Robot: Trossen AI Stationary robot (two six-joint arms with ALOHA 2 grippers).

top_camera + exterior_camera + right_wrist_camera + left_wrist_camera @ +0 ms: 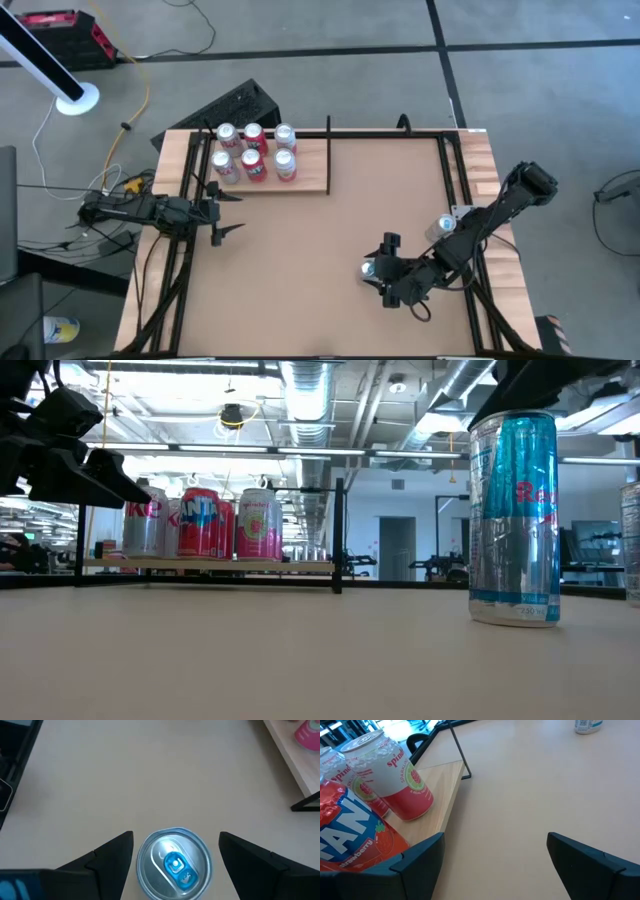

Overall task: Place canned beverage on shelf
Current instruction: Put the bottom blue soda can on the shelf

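Looking down from above, my right gripper (pixel 375 272) straddles the blue can (pixel 369 267), well apart from the shelf (pixel 312 165). Low view: can upright on the table. My wrist view shows fingers spread either side, untouched, so next I squeeze and lift.

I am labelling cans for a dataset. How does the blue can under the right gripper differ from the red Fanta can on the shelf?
The blue can is tall, slim, blue and silver; the Fanta can is shorter, wider and red. The blue can stands alone on the tabletop, between the open fingers of the right gripper; the Fanta can stands among other cans on the shelf. Both are upright.
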